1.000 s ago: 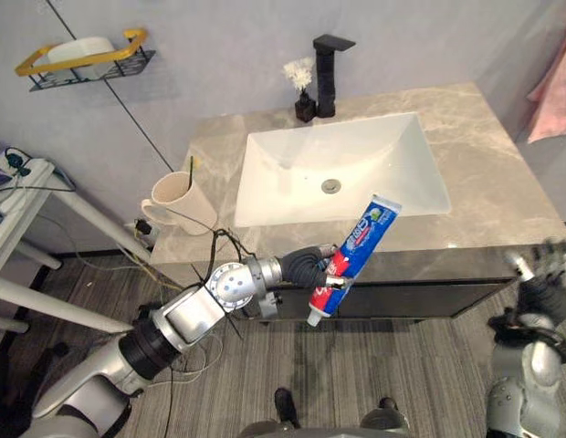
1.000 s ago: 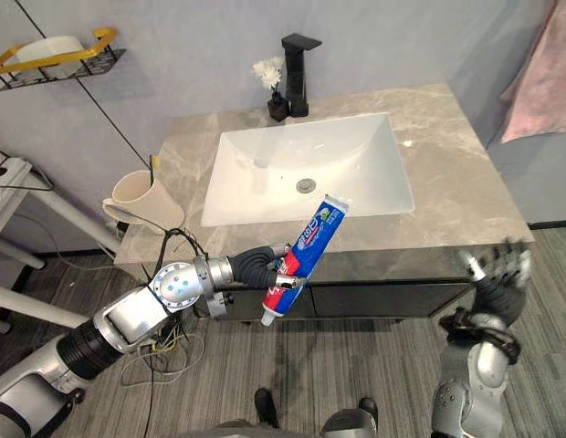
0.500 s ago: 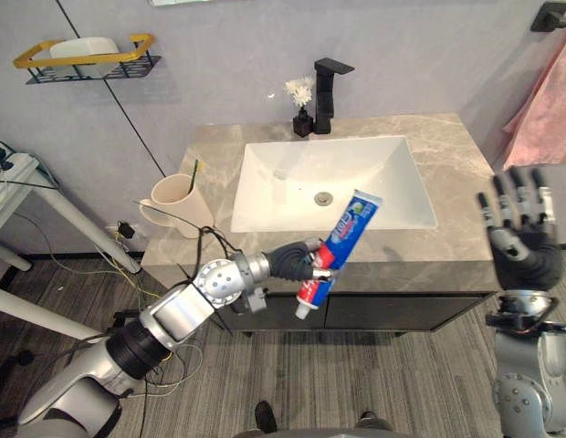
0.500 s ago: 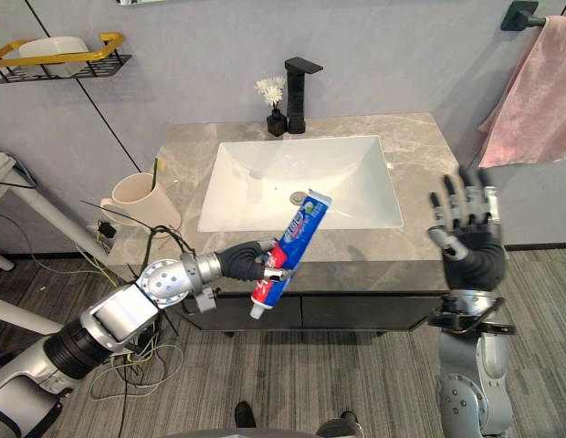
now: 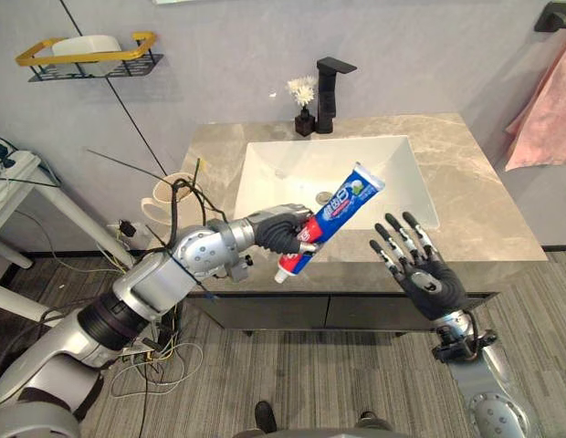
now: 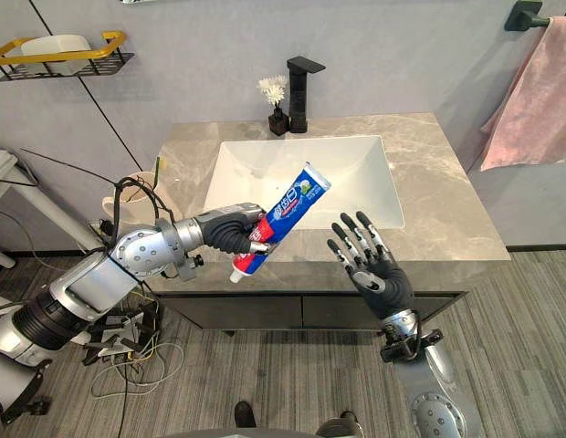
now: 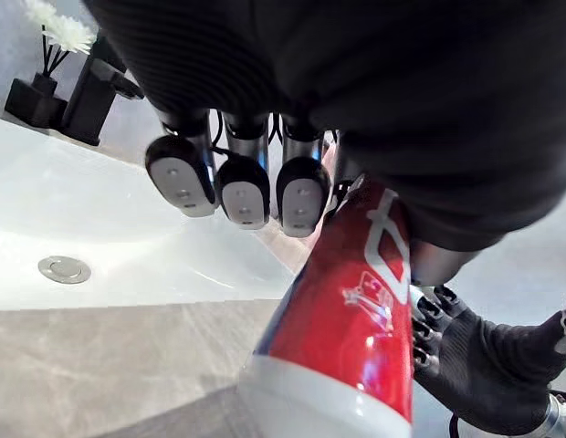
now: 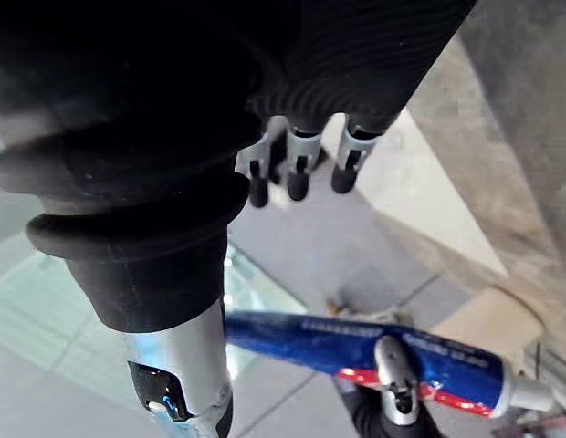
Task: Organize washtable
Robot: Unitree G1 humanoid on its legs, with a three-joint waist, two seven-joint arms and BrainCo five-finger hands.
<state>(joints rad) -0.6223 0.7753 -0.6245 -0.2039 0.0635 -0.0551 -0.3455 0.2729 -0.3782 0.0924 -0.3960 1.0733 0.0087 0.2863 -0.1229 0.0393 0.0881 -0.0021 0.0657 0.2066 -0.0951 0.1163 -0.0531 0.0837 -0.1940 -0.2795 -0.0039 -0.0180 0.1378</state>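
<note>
The left hand [image 5: 281, 230] curls round a blue, red and white toothpaste tube [image 5: 342, 203], holding it tilted, cap end lowest, above the front edge of the grey marble countertop [image 5: 475, 201] by the white rectangular basin [image 5: 292, 173]. Near it, the right hand [image 5: 434, 287] hovers with fingers spread straight.

In counter [image 5: 479, 196] middle: sink [image 5: 333, 178]. Behind sink: faucet [image 5: 330, 82], vase [image 5: 306, 121] just left of it. At counter's left end: cup [image 6: 119, 205]. Over front edge: toothpaste [image 5: 329, 219] in left hand [image 5: 281, 230], right hand [image 5: 424, 278] near, apart. On wall: shelf [image 5: 87, 57] left, towel [image 5: 543, 109] right.
</note>
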